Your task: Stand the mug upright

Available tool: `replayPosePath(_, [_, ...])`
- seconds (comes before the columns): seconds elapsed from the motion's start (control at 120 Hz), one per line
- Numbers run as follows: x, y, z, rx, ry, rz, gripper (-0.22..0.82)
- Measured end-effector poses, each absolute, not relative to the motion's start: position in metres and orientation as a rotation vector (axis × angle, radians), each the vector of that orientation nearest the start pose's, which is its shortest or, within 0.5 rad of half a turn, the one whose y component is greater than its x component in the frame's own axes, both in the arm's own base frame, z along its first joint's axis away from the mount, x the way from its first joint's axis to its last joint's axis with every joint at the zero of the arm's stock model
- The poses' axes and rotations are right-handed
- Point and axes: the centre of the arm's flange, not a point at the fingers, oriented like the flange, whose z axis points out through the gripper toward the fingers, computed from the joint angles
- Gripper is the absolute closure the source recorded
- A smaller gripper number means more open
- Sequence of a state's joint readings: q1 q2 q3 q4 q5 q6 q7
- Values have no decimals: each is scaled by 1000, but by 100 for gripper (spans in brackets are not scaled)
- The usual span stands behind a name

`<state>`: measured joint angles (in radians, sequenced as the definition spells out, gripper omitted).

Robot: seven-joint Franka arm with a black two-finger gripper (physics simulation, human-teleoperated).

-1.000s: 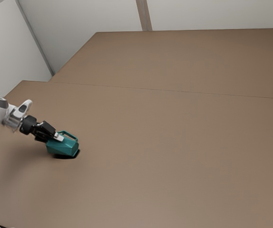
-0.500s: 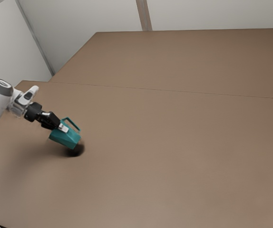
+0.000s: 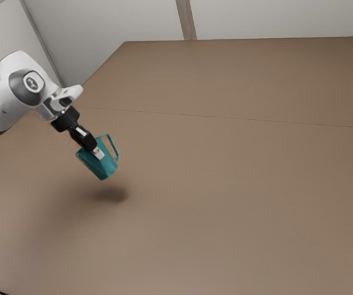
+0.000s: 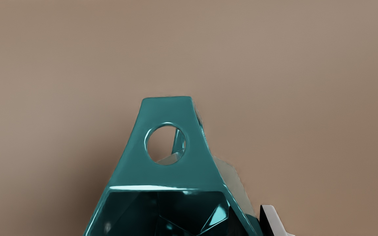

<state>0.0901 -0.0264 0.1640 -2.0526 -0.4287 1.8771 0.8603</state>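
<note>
In the exterior view my gripper (image 3: 98, 152) is shut on the teal mug (image 3: 99, 166), which hangs above the table with its shadow apart from it. The mug is tilted: its base points down toward the exterior view's right, and its handle stands out on that side. In the wrist view the mug (image 4: 162, 175) shows its open mouth and the handle top with a round hole. There my gripper (image 4: 251, 218) pinches the mug's wall, with one pale-edged finger (image 4: 273, 220) outside and a dark finger partly seen inside the mouth.
The brown tabletop (image 3: 226, 203) stretches below and beyond the mug. A second brown surface (image 3: 226, 80) adjoins it at the back, with pale walls (image 3: 275, 18) behind.
The mug, held by my gripper, has risen off the table and moved slightly toward the exterior view's right. My hand has turned steeper, tipping the mug's base further down.
</note>
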Motion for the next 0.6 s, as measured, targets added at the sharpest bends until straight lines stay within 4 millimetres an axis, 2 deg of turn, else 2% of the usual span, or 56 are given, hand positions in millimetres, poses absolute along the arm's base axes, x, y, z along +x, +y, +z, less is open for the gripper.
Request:
replayPosePath(0.1, [515,88,453,-3390,813,-108,77])
replayPosePath(0.267, [498,89,458,-3310,745,-66,77])
replayPosePath(0.383, [485,78,453,-3278,714,-42,77])
replayPosePath(0.6, [476,54,439,-3214,670,-21,77])
